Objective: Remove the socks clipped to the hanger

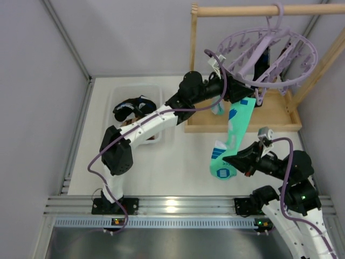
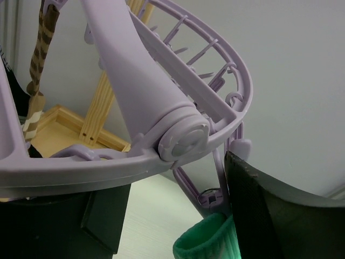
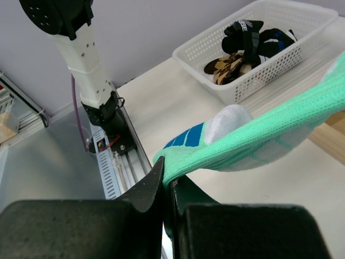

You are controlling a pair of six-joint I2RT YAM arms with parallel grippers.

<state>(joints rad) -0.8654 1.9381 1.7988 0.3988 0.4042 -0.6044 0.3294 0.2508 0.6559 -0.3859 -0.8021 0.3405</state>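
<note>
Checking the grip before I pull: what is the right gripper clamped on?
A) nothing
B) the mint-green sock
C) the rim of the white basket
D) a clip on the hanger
B: in the right wrist view the right gripper is shut on the end of the mint-green sock, which stretches from it up toward the hanger.

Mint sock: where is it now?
Top view, right of centre: the mint sock hangs from the near rim of the hanger beside the left gripper, its lower part pinched by the right gripper.
</note>
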